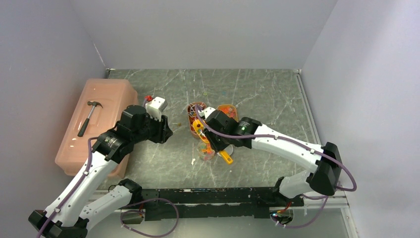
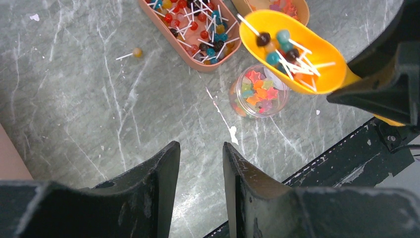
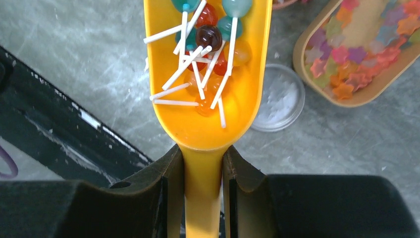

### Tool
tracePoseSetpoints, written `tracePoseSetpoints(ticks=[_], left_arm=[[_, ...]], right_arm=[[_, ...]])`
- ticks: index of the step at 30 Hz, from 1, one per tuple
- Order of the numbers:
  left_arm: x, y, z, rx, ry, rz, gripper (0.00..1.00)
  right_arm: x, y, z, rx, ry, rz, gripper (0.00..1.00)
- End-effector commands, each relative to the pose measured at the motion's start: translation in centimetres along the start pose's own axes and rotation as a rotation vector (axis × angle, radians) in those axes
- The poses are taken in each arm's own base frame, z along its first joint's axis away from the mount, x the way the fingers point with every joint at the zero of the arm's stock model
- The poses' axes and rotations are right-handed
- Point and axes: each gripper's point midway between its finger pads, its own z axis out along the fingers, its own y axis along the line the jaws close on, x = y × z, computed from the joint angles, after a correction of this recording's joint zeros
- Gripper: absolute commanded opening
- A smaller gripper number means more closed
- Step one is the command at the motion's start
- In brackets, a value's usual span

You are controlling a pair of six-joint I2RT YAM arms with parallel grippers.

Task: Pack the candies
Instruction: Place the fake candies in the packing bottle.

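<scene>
My right gripper [image 3: 203, 154] is shut on the handle of a yellow-orange scoop [image 3: 233, 114]. The scoop holds several small lollipop candies [image 3: 208, 37] with white sticks. In the left wrist view the loaded scoop [image 2: 322, 69] hangs just above and right of a small clear jar [image 2: 236, 101] of star-shaped candies [image 2: 258, 91]. More lollipops lie in an oval orange tray [image 2: 185, 53]. My left gripper [image 2: 200, 148] is open and empty, well above the table to the left of the jar. From above, the right gripper [image 1: 214, 141] sits over the jar [image 1: 204, 152].
A second oval tray [image 3: 356, 102] holds star candies. A clear round lid [image 3: 277, 96] lies beside it. One loose lollipop [image 2: 136, 52] lies on the table. A pink bin [image 1: 111, 94] with a hammer [image 1: 89, 117] on it stands at the left. A black rail [image 1: 213, 196] runs along the near edge.
</scene>
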Motion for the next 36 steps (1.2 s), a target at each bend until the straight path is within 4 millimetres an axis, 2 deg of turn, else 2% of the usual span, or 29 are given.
tracePoseSetpoints(ticks=[1, 9, 13, 26, 36], left_arm=[[-0.1, 0.0, -0.1, 0.001, -0.009, 0.013, 0.43], [-0.3, -0.1, -0.4, 0.005, -0.023, 0.014, 0.42], [-0.4, -0.2, -0.6, 0.008, -0.032, 0.014, 0.42], [-0.7, -0.4, -1.1, 0.014, -0.052, 0.016, 0.42], [-0.9, -0.5, -1.5, 0.021, -0.065, 0.017, 0.42]], right_arm=[[2.7, 0.9, -1.8, -0.023, 0.061, 0.022, 0.00], [7.1, 1.6, -2.5, -0.040, 0.200, 0.057, 0.00], [8.4, 1.7, -2.8, -0.042, 0.259, 0.069, 0.00], [10.4, 2.3, -3.1, -0.043, 0.457, 0.062, 0.00], [10.2, 2.3, -3.7, -0.059, 0.553, 0.076, 0.00]])
